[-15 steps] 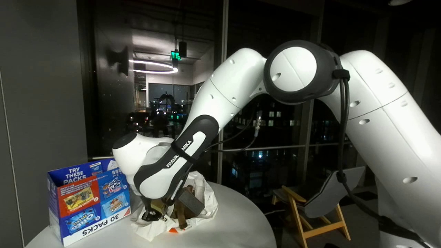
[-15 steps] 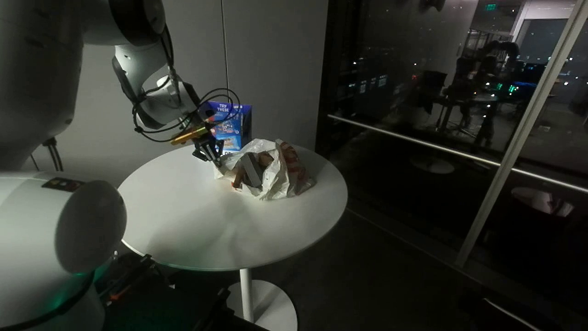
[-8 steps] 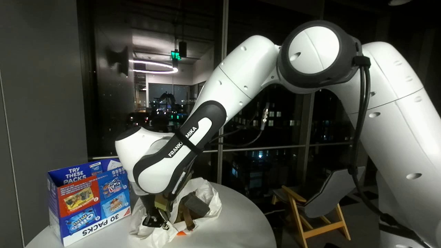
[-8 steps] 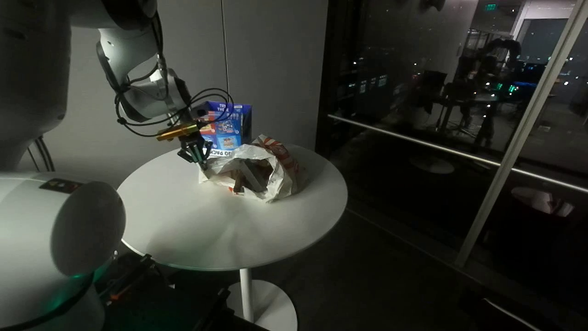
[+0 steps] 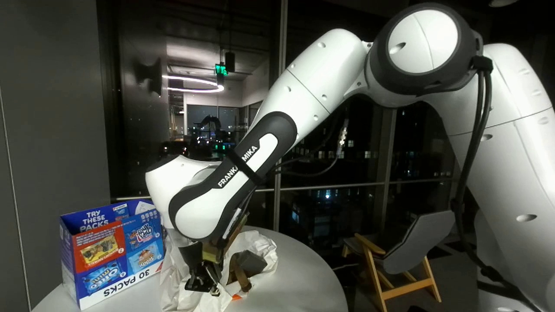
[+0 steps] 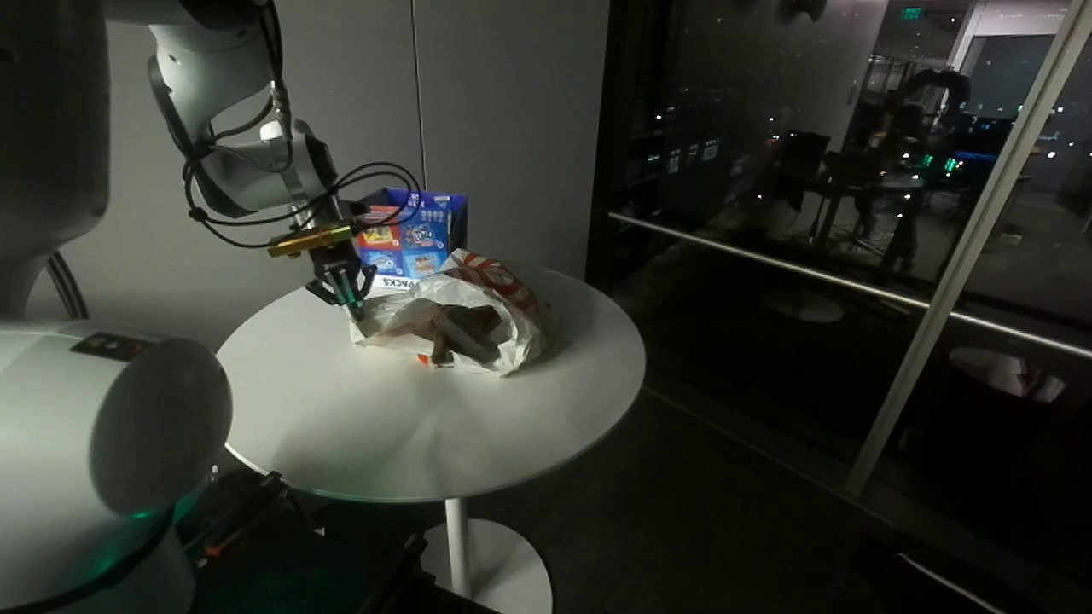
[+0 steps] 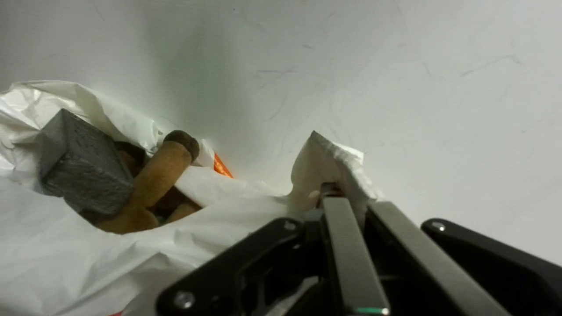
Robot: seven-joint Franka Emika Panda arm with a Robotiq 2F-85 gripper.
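My gripper (image 7: pixel 358 206) is shut on the rim of a white plastic bag (image 7: pixel 66 245), with a fold of the rim rising between the fingertips. In both exterior views the gripper (image 5: pixel 208 289) (image 6: pixel 357 314) is low over the table at one end of the bag (image 5: pixel 269 249) (image 6: pixel 512 341), whose side is stretched toward it. The bag lies on its side with its mouth open. A dark grey block (image 7: pixel 88 171) (image 5: pixel 253 263) and a brown wooden-looking piece with a dark end (image 7: pixel 158 175) (image 5: pixel 239 273) show in the mouth. More brown things lie behind them, partly hidden.
The bag lies on a round white table (image 6: pixel 367 426). A blue snack box (image 5: pixel 112 255) (image 6: pixel 422 239) stands upright close behind the gripper and bag. An orange bit (image 7: pixel 222 166) shows at the bag's edge. A wooden-framed chair (image 5: pixel 403 260) stands beyond the table.
The gripper has moved toward the robot's base, drawing the bag's rim with it. The bag's near side is stretched longer and its mouth and contents have tilted and shifted slightly.
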